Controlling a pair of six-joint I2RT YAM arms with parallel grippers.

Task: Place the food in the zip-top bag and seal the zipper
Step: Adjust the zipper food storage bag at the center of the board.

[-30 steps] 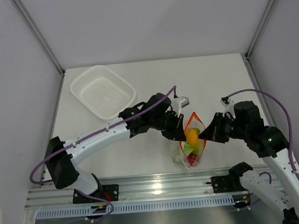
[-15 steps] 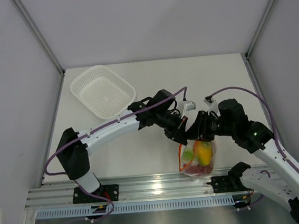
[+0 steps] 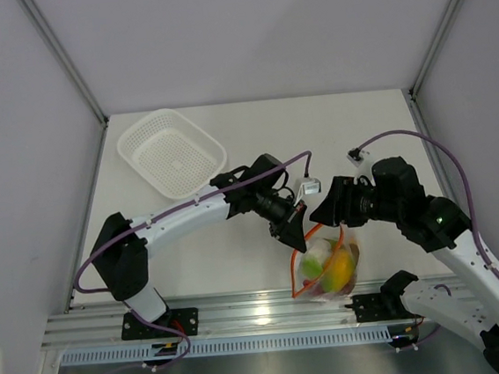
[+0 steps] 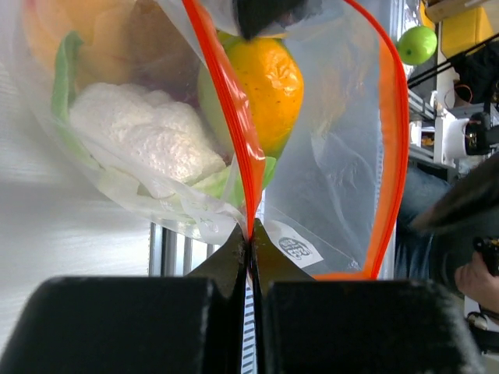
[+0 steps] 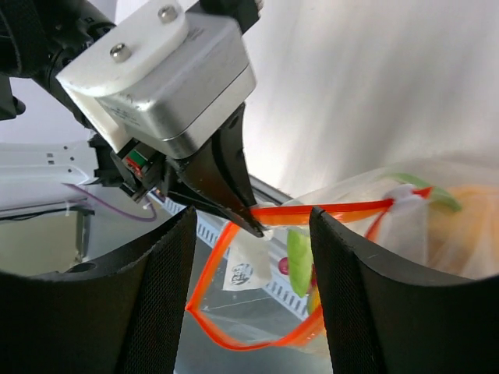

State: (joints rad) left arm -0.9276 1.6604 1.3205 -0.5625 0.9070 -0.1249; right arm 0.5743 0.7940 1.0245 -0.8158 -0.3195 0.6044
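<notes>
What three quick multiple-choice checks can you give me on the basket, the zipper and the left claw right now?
1. The white mesh basket sits:
A) at the far left corner of the table
B) between the two claws
C) at the near right edge

2. The zipper is:
A) blue
B) green
C) red-orange

3. The left claw is:
A) wide open
B) shut on the zipper
C) shut on nothing

Answers:
1 A, the top view shows it far from the arms, on the left.
2 C, both wrist views show a red-orange strip.
3 B, its tips meet with the strip pinched between them.
</notes>
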